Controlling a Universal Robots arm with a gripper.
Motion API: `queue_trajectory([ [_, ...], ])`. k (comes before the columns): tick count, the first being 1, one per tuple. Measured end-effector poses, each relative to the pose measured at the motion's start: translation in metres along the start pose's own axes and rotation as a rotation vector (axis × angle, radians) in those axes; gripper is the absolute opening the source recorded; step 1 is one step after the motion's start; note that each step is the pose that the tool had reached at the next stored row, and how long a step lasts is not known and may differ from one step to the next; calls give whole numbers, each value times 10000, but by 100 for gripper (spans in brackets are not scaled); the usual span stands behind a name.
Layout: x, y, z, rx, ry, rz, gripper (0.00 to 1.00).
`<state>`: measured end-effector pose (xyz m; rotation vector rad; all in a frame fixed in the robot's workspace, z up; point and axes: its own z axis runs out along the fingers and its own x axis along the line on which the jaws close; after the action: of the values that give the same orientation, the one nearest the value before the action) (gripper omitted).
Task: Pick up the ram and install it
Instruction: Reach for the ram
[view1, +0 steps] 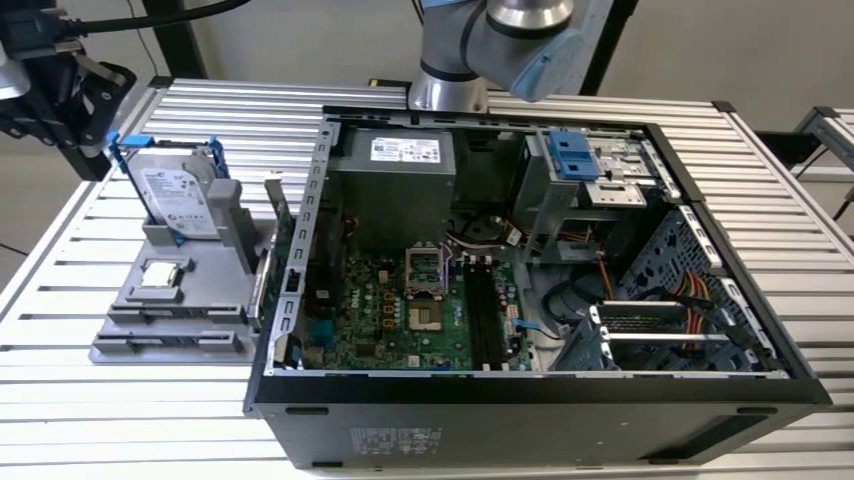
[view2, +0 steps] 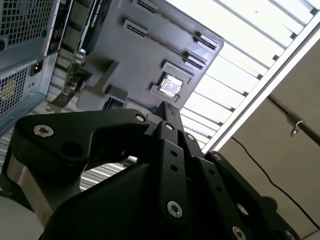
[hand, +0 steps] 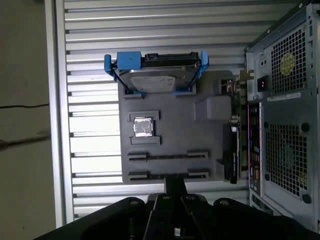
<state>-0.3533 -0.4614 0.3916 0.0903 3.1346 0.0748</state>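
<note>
Tool (hand: 173, 181) hangs above the gray tray (hand: 175, 132), well apart from it. You can tell from the wrist views that it is closed.

Ram (hand: 167, 156): you see it edge-on as a thin dark strip seated in one long holder of the tray, near the processor chip (hand: 143, 126). A second long holder lies just beside it, partly behind the tool in the first wrist view.

Hard drive (hand: 157, 75) with blue rails stands upright at the tray's far end from the holders. A circuit card (hand: 232, 107) stands along the tray edge facing the open computer case (view1: 534, 415).

Tray and case sit side by side on the slatted worktop (view1: 200, 110), tray on the exterior view's left.
</note>
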Motion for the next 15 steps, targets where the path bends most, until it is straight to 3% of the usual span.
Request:
queue_trajectory([
  [15,-13,-227,-11,1,0,0,0],
])
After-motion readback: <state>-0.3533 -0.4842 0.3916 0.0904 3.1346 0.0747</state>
